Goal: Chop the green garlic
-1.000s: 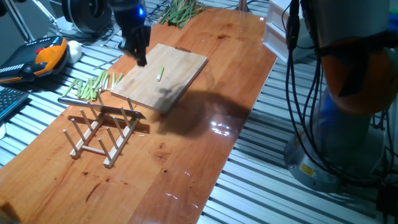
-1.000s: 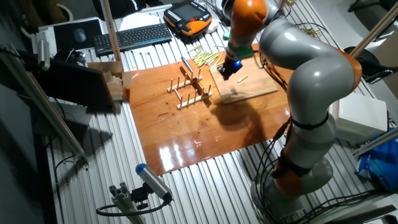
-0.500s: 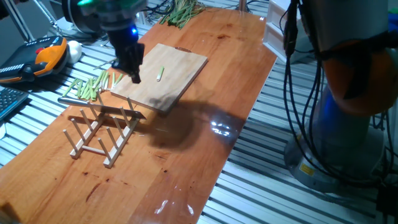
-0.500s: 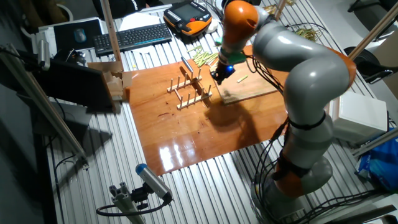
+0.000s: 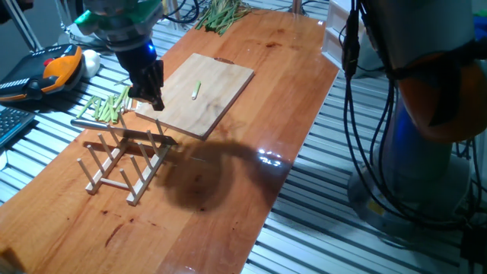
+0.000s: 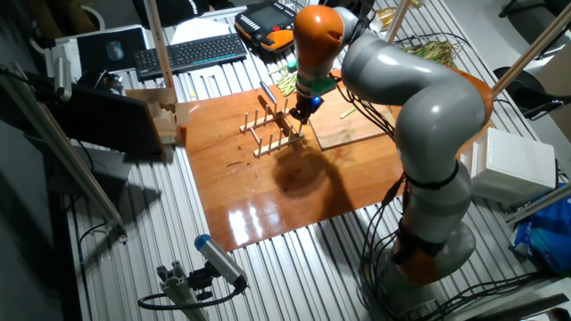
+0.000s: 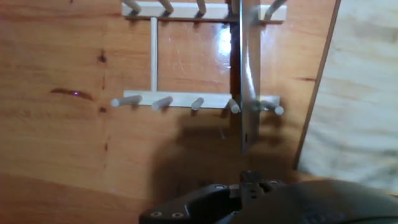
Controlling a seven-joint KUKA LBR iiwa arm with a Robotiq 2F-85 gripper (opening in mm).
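Observation:
The green garlic (image 5: pixel 196 90) is one short pale-green piece lying on the wooden cutting board (image 5: pixel 217 76), and it shows as a small stick (image 6: pixel 346 113) in the other fixed view. My gripper (image 5: pixel 155 101) hangs over the board's left corner, between the board and the wooden rack (image 5: pixel 125 164), well left of the garlic. Its dark fingers taper to a single tip with nothing in them, so it looks shut. In the hand view only the gripper's black body (image 7: pixel 250 179) shows, above the rack (image 7: pixel 193 99) and a knife blade (image 7: pixel 249 74).
A knife (image 5: pixel 114 128) lies across the rack's pegs. A heap of cut green sticks (image 5: pixel 110 105) sits left of the board. Long dark-green stalks (image 5: pixel 221 14) lie at the table's far end. An orange pendant (image 5: pixel 53 68) and a keyboard (image 6: pixel 192 52) sit off the table.
My gripper has moved from above the board's left part leftward and nearer, to the board's corner beside the rack. The garlic piece and the knife have not moved.

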